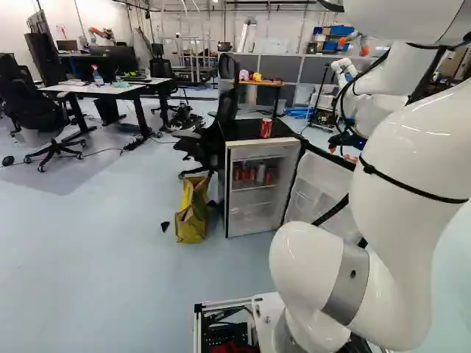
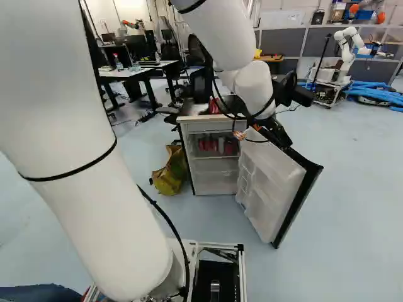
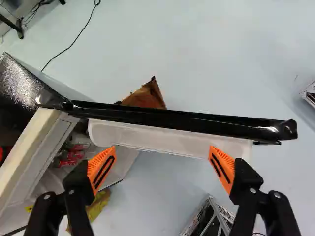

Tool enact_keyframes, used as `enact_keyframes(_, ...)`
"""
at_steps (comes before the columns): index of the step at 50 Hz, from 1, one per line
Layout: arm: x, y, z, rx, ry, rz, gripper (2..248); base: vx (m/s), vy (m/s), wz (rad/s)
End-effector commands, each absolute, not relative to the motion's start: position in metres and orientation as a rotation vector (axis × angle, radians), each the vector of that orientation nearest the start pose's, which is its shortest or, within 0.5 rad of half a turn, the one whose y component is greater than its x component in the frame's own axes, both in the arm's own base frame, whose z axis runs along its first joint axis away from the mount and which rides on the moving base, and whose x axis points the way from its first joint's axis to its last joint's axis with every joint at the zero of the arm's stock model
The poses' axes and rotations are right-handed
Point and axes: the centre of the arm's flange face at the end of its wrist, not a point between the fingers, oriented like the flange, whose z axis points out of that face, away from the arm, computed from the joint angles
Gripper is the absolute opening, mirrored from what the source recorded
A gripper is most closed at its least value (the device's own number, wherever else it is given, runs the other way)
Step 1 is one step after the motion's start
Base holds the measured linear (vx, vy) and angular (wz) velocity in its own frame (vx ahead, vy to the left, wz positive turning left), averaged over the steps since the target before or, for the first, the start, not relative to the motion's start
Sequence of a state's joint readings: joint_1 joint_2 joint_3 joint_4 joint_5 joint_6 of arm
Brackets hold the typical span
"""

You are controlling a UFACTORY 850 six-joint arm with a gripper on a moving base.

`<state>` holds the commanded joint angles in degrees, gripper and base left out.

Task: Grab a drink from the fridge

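Fridge [image 2: 211, 126] was found open, cans [image 1: 260, 174] shelved inside, gripper [image 3: 162, 153] held near the door [image 2: 271, 182], jaws apart, approach judged in hand, a turn inward toward one can called for.

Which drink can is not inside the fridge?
The red can standing upright on the black top of the fridge. The other cans are inside, together on a shelf.

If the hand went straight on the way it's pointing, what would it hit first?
Probably the open fridge door: its top edge runs across, ahead of the hand and its spread fingers, though depth is hard to judge.
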<state>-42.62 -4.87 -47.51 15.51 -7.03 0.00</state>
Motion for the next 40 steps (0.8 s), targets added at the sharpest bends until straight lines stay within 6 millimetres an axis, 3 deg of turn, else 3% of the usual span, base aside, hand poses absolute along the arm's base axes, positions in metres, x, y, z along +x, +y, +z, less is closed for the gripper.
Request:
enact_keyframes(20, 0.359, -0.363, 0.468, -2.694, 1.569, -0.997, 247, 0.000, 0.000, 0.000)
enact_keyframes(40, 0.372, -0.400, 0.467, -2.676, 1.614, -1.016, 247, 0.000, 0.000, 0.000)
